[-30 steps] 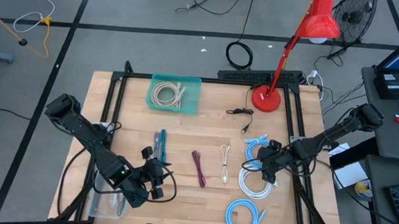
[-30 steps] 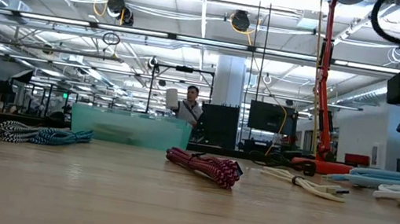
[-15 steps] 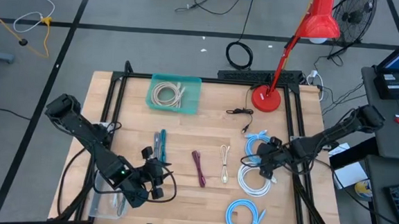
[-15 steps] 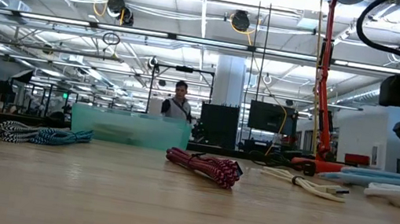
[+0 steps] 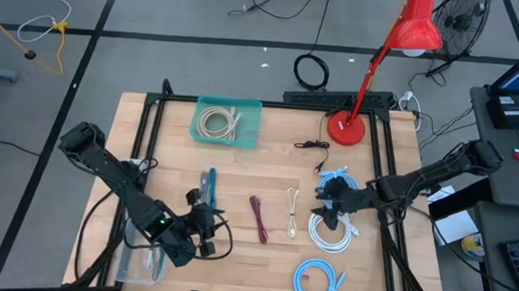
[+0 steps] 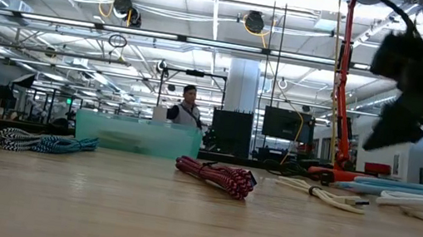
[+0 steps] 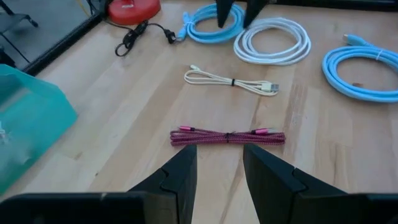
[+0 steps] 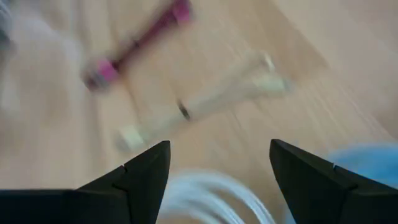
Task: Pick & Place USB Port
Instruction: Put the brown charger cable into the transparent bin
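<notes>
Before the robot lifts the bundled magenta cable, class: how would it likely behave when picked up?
The magenta cable is folded and tied at its middle, so it should probably lift as one bundle. Its ends would likely droop, being braided cord. It looks thin and lies flat, so it is probably light and unlikely to roll.

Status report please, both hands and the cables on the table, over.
Right hand open, empty, above the white cable coil. Left hand parked near table's front, open, holding nothing. Cream USB cable and magenta cable lie untouched mid-table. Nothing blocking them.
</notes>
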### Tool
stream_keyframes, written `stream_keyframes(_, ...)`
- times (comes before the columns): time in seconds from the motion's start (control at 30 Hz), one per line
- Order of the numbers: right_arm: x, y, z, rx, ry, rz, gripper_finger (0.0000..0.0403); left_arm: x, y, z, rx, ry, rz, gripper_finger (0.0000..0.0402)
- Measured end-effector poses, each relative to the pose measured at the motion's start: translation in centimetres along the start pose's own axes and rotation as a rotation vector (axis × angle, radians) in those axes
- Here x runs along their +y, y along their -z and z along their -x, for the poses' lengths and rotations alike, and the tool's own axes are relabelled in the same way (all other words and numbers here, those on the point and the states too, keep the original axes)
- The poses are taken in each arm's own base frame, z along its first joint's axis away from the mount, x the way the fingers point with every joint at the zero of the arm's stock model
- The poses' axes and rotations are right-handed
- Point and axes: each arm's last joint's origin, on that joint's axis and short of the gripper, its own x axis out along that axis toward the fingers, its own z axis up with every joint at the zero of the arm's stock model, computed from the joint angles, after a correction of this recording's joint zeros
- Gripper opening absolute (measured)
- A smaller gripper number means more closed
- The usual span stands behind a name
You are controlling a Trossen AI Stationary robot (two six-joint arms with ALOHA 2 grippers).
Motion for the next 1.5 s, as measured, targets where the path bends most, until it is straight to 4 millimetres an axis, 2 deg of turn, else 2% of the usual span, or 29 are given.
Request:
stream_keyframes(0.13, 0.4, -1.7, -0.2, -0.085, -0.124, -0.014, 0.0265, 0.2, 0.2, -0.2, 0.081, 0.049, -0.03, 0.0131)
stream_keyframes(0.27, 0.3, -2.7, -0.7, -0.108, -0.197, 0.054, 0.0265, 0.3, 0.5, -0.2, 0.14, 0.07, -0.061, 0.0131)
stream_keyframes(0.4, 0.0, -3.8, -2.1, -0.069, -0.121, 0.014, 0.0265, 0.4, 0.6, -0.2, 0.145, 0.058, -0.074, 0.0131)
stream_keyframes(0.53, 0.0, -4.7, -4.7, 0.009, -0.03, -0.047, 0.0265, 0.4, 0.6, -0.2, 0.144, 0.059, -0.101, 0.0131)
stream_keyframes(0.7, 1.1, -5.9, -7.6, 0.212, 0.13, -0.083, 0.0265, 0.4, 0.7, -0.2, 0.164, 0.08, -0.129, 0.0131)
stream_keyframes(0.83, 2.5, -7.3, -8.3, 0.351, 0.247, -0.103, 0.0265, 0.3, 0.9, 0.0, 0.174, 0.083, -0.146, 0.0131)
stream_keyframes(1.03, 5.8, -9.9, -8.9, 0.386, 0.256, -0.129, 0.0265, 0.3, 1.4, 0.5, 0.186, 0.07, -0.189, 0.0131)
stream_keyframes(1.2, 6.9, -9.6, -9.3, 0.516, 0.391, -0.215, 0.0265, -0.1, 1.7, 1.1, 0.167, 0.078, -0.233, 0.0131)
stream_keyframes(1.5, 7.8, -8.2, -11.0, 0.556, 0.415, -0.368, 0.0265, -0.7, 2.3, 2.2, 0.103, 0.064, -0.275, 0.0131)
